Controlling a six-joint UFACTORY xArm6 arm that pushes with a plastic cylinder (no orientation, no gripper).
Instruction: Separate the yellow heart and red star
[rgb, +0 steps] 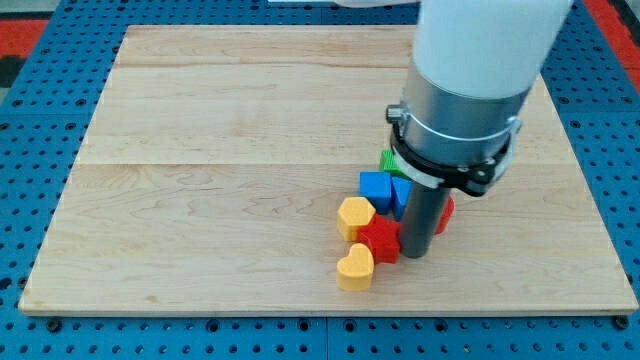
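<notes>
The yellow heart (355, 267) lies flat near the board's near edge, right of centre. The red star (380, 240) lies flat just beyond it to the right, touching its upper-right side.

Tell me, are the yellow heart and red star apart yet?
Not yet. Nothing looks done: the yellow heart touches the red star. In hand: my tip sits right beside the star, on the view's right. Left: pushing one away until a gap opens.
</notes>
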